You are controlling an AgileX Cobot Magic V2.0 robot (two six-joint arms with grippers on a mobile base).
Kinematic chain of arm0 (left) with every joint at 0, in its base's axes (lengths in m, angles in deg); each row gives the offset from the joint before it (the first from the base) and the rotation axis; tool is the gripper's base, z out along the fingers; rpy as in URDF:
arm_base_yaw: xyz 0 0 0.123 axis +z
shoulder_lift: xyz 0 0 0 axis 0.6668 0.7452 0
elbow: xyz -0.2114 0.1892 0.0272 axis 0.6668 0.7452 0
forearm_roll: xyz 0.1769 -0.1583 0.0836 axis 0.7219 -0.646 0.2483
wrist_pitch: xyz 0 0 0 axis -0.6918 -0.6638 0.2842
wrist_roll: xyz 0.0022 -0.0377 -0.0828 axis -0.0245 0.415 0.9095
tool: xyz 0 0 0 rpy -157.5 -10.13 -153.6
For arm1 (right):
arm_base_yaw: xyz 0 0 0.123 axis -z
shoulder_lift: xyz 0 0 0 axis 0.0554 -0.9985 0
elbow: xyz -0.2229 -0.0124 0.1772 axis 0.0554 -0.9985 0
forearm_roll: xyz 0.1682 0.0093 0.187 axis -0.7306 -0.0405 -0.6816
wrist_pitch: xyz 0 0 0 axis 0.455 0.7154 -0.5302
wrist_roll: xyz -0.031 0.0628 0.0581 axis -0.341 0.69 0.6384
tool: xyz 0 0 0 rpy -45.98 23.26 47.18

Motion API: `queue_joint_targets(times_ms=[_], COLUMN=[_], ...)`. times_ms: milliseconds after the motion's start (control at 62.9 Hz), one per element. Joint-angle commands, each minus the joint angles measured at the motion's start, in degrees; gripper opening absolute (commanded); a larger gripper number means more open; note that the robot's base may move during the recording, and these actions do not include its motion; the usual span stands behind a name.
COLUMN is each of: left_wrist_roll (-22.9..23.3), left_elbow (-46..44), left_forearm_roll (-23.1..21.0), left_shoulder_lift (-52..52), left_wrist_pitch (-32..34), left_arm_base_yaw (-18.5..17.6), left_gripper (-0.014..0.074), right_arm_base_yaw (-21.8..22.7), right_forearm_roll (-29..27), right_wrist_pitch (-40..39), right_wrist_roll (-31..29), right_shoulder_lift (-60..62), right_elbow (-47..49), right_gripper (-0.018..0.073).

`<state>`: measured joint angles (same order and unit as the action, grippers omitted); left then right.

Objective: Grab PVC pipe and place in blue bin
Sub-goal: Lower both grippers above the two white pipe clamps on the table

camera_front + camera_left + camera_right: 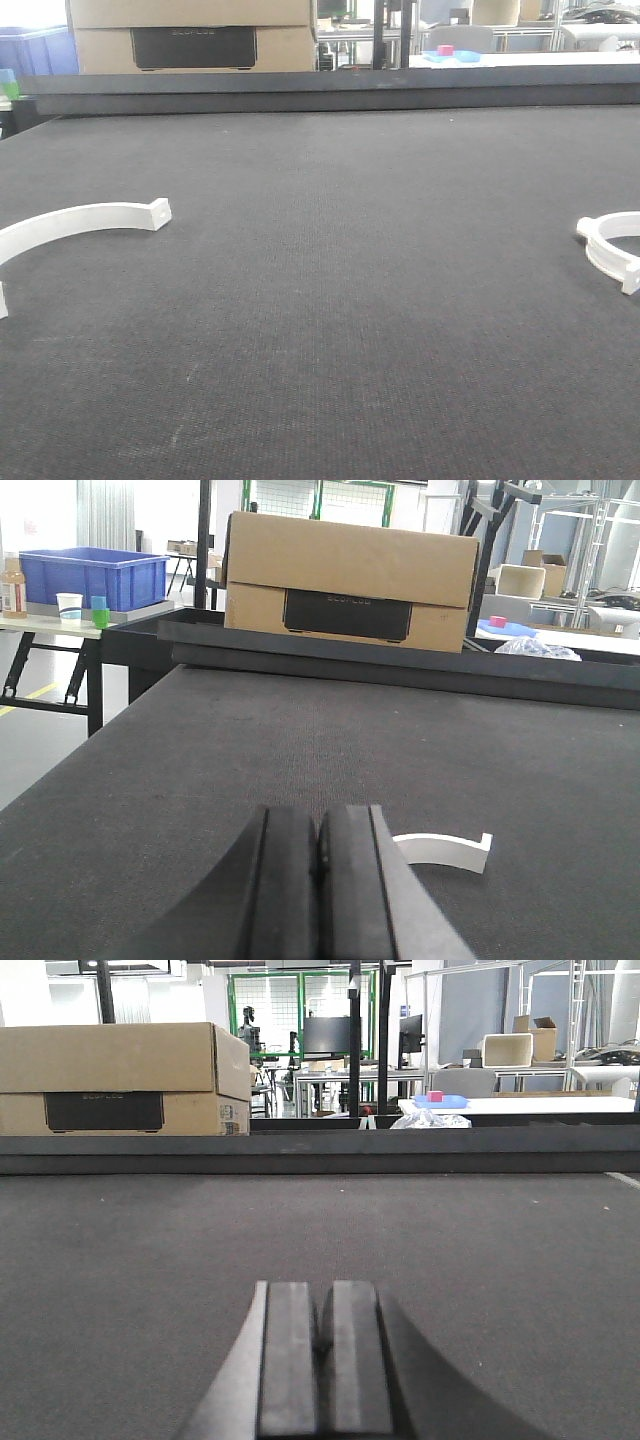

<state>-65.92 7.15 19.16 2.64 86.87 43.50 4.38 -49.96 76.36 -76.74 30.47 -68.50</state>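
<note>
A white curved PVC piece lies on the dark mat at the left. A second white curved PVC piece lies at the right edge of the front view. The left wrist view shows the end of one such piece just right of my left gripper, which is shut and empty, high over the mat. My right gripper is also shut and empty over bare mat, with no piece in its view. The blue bin stands on a separate table beyond the mat's far left corner. Neither gripper shows in the front view.
A raised dark rail bounds the mat's far edge. A cardboard box stands behind the rail. Small cups sit in front of the blue bin. Tables and racks stand in the background.
</note>
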Motion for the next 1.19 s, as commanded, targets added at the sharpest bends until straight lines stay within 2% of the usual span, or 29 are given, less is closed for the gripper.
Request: queue_joint_targets(times_ms=[0, 859, 1034, 1177], left_wrist_roll=[0.03, 0.03, 0.03, 0.03], left_elbow=[-0.08, -0.08, -0.08, -1.35], left_forearm_roll=[-0.24, -0.24, -0.24, 0.78], left_shoulder_lift=[-0.33, -0.33, -0.33, -0.33], left_wrist_pitch=[1.04, 1.16, 5.24, 6.52], left_arm_base_yaw=[-0.39, -0.37, -0.37, -0.37], left_gripper=[-0.0111, -0.0111, -0.0111, -0.0111], right_arm_base_yaw=[0.37, 0.37, 0.37, 0.37], right_forearm_roll=[-0.10, -0.10, 0.76, 0.76], right_wrist_pitch=[-1.31, -1.73, -2.19, -8.50], right_wrist_roll=[-0.16, -0.16, -0.58, -0.58], right_shoulder_lift=[0.19, 0.19, 0.19, 0.19], right_elbow=[-0.13, -0.13, -0.13, -0.13], right_gripper=[-0.0168, -0.0168, -0.0168, -0.0168])
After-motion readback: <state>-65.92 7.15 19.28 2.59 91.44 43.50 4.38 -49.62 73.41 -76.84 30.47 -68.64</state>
